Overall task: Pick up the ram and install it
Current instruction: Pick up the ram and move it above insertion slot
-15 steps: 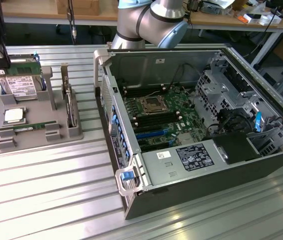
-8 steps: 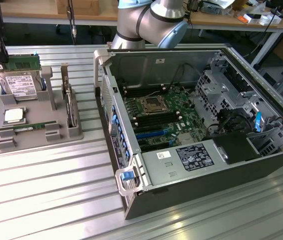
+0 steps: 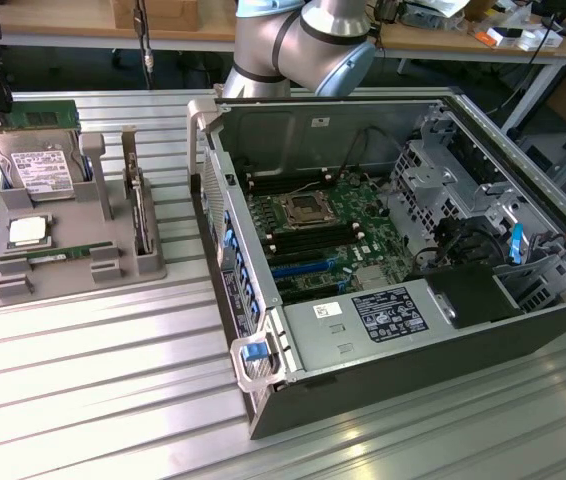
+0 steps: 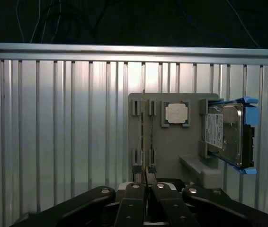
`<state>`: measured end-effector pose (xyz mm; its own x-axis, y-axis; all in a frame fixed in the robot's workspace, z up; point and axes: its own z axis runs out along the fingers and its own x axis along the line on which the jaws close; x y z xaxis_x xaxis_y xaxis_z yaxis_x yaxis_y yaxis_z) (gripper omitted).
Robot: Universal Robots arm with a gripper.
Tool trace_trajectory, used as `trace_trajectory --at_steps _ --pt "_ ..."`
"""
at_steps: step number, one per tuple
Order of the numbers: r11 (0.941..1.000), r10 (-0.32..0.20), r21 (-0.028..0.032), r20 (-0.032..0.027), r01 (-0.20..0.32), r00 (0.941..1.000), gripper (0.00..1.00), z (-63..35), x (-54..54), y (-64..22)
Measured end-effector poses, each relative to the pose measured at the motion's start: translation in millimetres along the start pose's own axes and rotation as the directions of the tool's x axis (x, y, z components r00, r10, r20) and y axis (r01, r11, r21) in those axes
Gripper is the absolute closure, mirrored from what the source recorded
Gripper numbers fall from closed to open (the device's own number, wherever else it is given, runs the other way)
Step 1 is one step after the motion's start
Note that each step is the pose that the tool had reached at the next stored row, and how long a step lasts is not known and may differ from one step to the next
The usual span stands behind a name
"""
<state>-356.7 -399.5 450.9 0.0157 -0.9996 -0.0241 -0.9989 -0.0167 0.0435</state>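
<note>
exterior view: long thin green ram stick (image 3: 58, 255) parked in slot of grey plastic holder tray (image 3: 73, 285), exterior view's left, just beside small square silvery processor chip (image 3: 26, 232). silver hard drive with white label (image 3: 38, 172) propped behind. open black computer case (image 3: 413, 340) well apart on exterior view's right.
wrist view: black gripper (image 4: 146, 174) jaws pinched together, ram stick held edge-on between, above tray.

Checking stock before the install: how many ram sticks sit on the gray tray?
1. The ram lies at the edge of the gray tray, beside the processor. The upright rack may hide another.
</note>
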Motion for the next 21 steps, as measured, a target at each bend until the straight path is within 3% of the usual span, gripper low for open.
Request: trace_trajectory --at_steps 8,21 --pt "1.0 0.0 -0.0001 -0.0008 0.0 1.0 0.88 -0.2 0.1 -4.4" --pt "1.0 0.0 -0.0002 -0.0024 0.0 1.0 0.88 -1.1 0.4 -24.3"
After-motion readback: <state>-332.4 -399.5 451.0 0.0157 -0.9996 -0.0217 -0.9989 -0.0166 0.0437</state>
